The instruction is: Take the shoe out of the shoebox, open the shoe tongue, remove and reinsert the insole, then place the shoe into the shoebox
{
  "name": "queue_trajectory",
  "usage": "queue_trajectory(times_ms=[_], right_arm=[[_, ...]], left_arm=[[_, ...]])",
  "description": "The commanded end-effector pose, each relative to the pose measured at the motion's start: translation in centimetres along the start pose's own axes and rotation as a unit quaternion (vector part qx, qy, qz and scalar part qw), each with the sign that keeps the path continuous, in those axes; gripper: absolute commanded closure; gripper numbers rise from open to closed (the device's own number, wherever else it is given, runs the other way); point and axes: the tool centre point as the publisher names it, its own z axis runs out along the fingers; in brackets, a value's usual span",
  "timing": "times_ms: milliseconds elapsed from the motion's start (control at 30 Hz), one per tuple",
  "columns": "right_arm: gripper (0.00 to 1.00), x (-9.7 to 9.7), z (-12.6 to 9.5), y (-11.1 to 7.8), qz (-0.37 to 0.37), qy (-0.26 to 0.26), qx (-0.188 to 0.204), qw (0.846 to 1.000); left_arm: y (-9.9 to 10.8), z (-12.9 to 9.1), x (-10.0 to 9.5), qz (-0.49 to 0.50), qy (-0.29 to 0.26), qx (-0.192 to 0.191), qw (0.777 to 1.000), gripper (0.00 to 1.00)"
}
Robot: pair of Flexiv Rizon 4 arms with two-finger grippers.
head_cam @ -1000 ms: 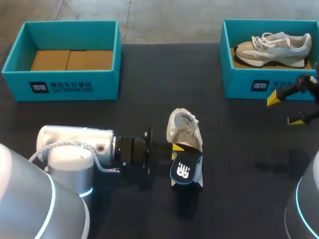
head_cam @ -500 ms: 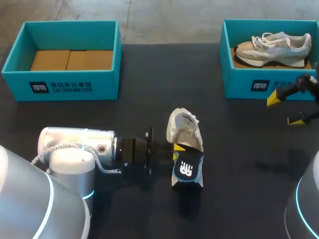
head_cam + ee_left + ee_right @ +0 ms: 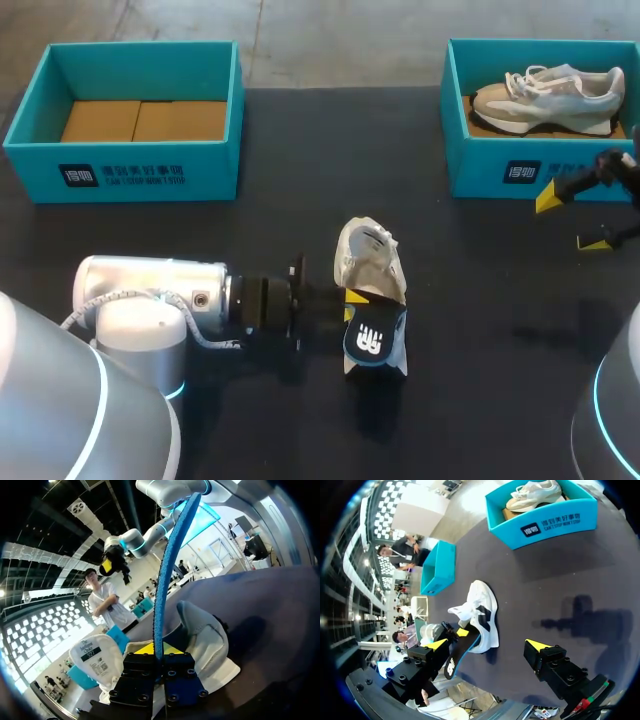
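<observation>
A white shoe (image 3: 368,262) lies on the black table (image 3: 480,330) in the middle, its opening towards my left arm. My left gripper (image 3: 352,305) is at the shoe's heel, shut on a dark blue insole (image 3: 372,342) with a white logo, which stands out of the shoe. In the left wrist view the insole (image 3: 167,575) rises edge-on from between the fingers of the left gripper (image 3: 156,652), with the shoe (image 3: 202,640) just ahead. My right gripper (image 3: 572,220) hangs open and empty in front of the right shoebox (image 3: 500,165); from its wrist view (image 3: 487,645) the shoe (image 3: 481,611) and insole (image 3: 462,652) lie ahead.
The teal left shoebox (image 3: 120,175) at the back left holds only brown cardboard. In the right shoebox lies a second beige shoe (image 3: 545,95). Bare table lies between the boxes and to the right of the shoe.
The left gripper and the insole edged slightly to the right and came back. The shoe and the right arm stayed put.
</observation>
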Motion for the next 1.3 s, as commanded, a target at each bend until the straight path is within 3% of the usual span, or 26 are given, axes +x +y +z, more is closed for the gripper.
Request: queue_trajectory(times_ms=[33, 167, 533, 1300], right_arm=[[0.00, 0.1, 0.1, 0.0, 0.001, -0.002, 0.000, 1.000], [0.00, 0.1, 0.1, 0.0, 0.001, -0.002, 0.000, 1.000], [0.00, 0.1, 0.1, 0.0, 0.001, -0.002, 0.000, 1.000], [0.00, 0.1, 0.1, 0.0, 0.001, -0.002, 0.000, 1.000]], left_arm=[[0.1, -0.1, 0.0, 0.000, 0.004, 0.001, 1.000, 0.85], [0.0, -0.2, -0.1, 0.001, 0.004, 0.001, 1.000, 0.87], [-0.5, -0.1, -0.2, 0.000, 0.008, 0.010, 1.000, 0.71], [-2.6, -0.9, 0.7, -0.003, 0.023, 0.027, 0.999, 0.71]])
